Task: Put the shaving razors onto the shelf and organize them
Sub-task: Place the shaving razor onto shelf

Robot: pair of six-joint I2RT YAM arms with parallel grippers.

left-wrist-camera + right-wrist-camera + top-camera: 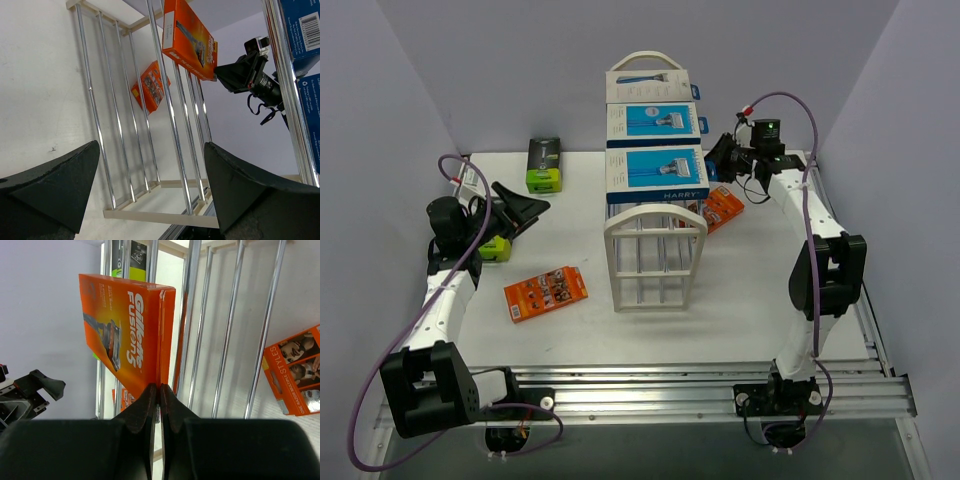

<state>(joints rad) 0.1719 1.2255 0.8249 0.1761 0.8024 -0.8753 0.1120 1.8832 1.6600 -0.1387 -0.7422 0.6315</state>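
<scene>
Pincer on the right arm (160, 387) is clamping fully shut on the thin edge of an orange razor box (125, 335), holding it flat over the shelf (655, 255) bars, probably so it fits on them; left pincer (151, 150) is hanging wide open, empty.

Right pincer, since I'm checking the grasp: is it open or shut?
Shut: in the right wrist view, the right pincer clamps its black fingers on the edge of the flat orange Gillette Fusion razor box.
</scene>
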